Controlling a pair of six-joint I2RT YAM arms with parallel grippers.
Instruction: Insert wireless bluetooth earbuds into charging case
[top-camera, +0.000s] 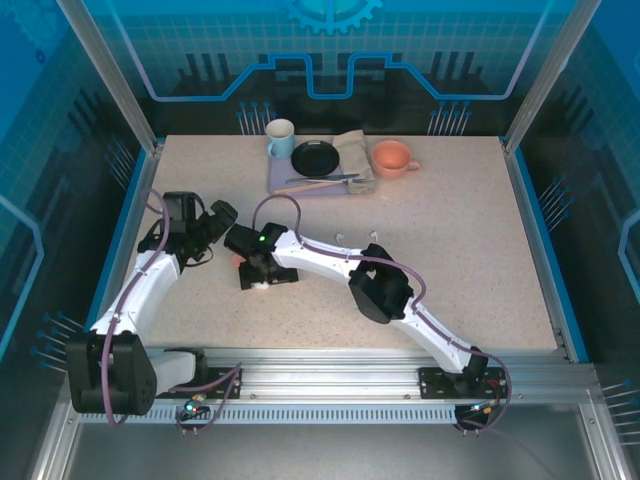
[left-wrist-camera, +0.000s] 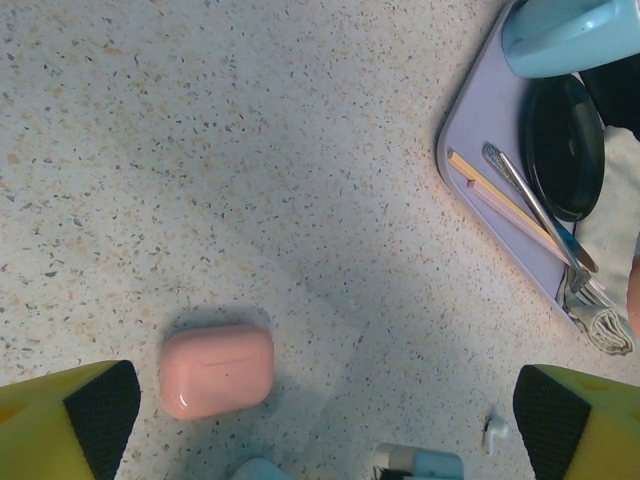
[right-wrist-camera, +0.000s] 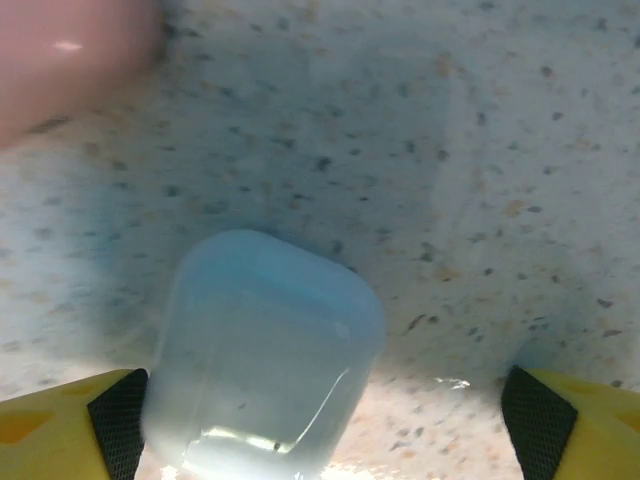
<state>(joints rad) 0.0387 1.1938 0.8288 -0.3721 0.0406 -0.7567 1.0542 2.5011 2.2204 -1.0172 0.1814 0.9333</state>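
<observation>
**A:** Right gripper (right-wrist-camera: 324, 420), state?

**B:** Jaws stand wide, low over the table (right-wrist-camera: 500, 150). Nothing clamped. The white case (right-wrist-camera: 262, 355), lid shut, lies flat between them. It is close against the pad (right-wrist-camera: 120, 415) at 8 o'clock of the wrist view; contact there can't be told. The other pad, at 4 o'clock, is well apart from it.

**A:** Pink case (left-wrist-camera: 218, 370)?

**B:** Shut as well, flat on the table. It is a blur at 11 o'clock in the right wrist view, near the white case. In the left wrist view it sits at 7 o'clock, just beside the pad there, with a sliver of table between.

**A:** Left gripper (left-wrist-camera: 325, 410), then?

**B:** Jaws fully apart, empty, hanging above the table.

**A:** Any earbuds located?

**B:** One white earbud (left-wrist-camera: 493, 432), loose on the table at 5 o'clock of the left wrist view. It is just beside the pad on that side and outside both cases. From above, two small white earbuds can be made out on the table, beyond the right forearm.

**A:** Surroundings?

**B:** From above, both grippers meet over the table's left half, the right arm reaching across toward 9 o'clock. A tray (left-wrist-camera: 478, 140) sits at the table's 12 o'clock edge. It carries a blue mug (top-camera: 280, 138), a black plate (top-camera: 315, 158), chopsticks (left-wrist-camera: 505, 208) and a fork (left-wrist-camera: 530, 195). An orange mug (top-camera: 392, 158) stands on the table off the tray's 3 o'clock side. A cloth (top-camera: 355, 150) lies between the orange mug and the black plate.
</observation>
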